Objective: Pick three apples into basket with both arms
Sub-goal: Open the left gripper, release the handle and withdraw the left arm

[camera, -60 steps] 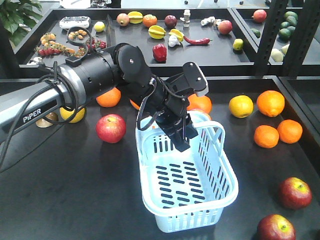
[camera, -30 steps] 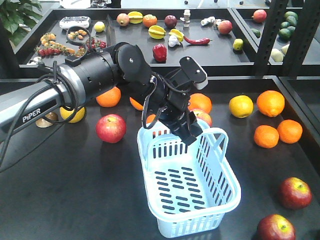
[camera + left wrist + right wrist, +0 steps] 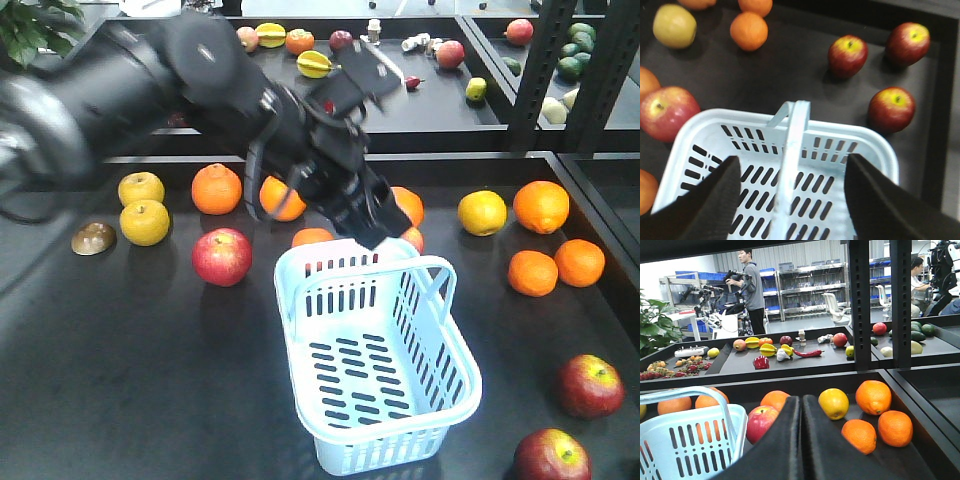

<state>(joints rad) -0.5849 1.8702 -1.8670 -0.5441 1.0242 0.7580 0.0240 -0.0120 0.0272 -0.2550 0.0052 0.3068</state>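
Exterior front-facing view first: the basket (image 3: 293, 350) sits mid-table on the black table (image 3: 150, 380), and all we see inside is its bare slotted floor. The left gripper (image 3: 378, 228) hangs over the basket's far rim, but that whole arm is a motion-blurred smear here. So we go by the left wrist view, where its fingers (image 3: 715, 200) are spread wide on either side of the hoop handle (image 3: 792, 150), gripping nothing.

All the apples are out on the table. The left apple (image 3: 222, 256) sits left of the basket, the right apple (image 3: 590, 385) is well off to the right, and the bottom apple (image 3: 551, 457) is clipped by the frame edge. The back apple (image 3: 761, 422) sits just behind the basket, and we only see it properly from the left and right wrist cameras.

In that right wrist view the right gripper (image 3: 800, 405) has its fingers pressed together with nothing between them. The basket is cut off at the left edge there, and oranges (image 3: 873, 396) lie ahead.
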